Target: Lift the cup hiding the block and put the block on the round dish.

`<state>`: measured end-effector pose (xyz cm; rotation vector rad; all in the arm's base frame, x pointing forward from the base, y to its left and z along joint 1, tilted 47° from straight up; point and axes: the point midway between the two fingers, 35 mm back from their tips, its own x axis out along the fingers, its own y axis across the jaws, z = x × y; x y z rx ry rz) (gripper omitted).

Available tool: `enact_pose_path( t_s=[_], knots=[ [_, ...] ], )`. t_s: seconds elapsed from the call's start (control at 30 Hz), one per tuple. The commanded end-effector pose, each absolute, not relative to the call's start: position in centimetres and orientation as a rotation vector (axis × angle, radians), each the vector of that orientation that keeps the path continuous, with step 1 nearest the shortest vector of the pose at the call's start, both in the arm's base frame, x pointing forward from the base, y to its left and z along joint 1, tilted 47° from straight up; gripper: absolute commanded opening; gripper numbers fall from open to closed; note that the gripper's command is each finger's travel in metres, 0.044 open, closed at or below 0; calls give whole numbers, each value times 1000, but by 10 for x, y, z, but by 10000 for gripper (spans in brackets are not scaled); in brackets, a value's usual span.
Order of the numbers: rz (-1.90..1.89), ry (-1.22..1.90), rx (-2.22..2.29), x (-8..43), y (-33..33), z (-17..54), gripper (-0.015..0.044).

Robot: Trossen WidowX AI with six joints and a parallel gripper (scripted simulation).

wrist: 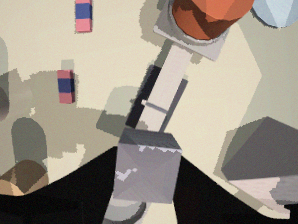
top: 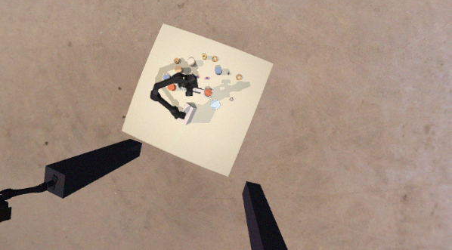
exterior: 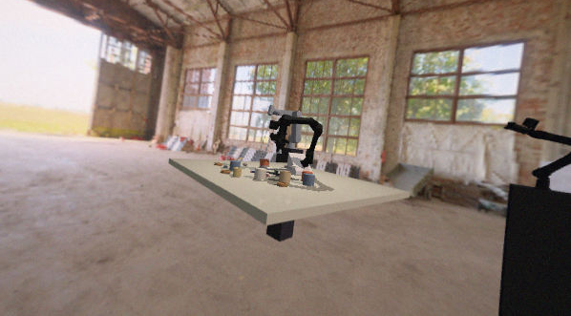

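My gripper is shut on a grey block, held above the near end of the balance. The balance's pale beam runs away from it. One orange-red cup stands on the far end of the balance. The other orange-red cup stands off the balance, on the table to the left in the top view. The round dish is pale blue and lies beside the far end, with no cup above it. The near end is partly hidden by the block.
A pale angular stand is right of the gripper in the wrist view. A tan cup, a blue cup and a white cup stand around. Small striped blocks lie left of the balance in the wrist view.
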<state>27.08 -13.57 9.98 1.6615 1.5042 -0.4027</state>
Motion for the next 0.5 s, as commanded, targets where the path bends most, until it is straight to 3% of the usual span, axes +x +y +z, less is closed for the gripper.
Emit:
enact_pose_path(
  t_s=[0.0, 0.47],
  knots=[
    [-402, 1504, 1646, 271, -151, 82, 0],
    [-385, 1518, 1619, 261, -188, 21, 0]
  ],
)
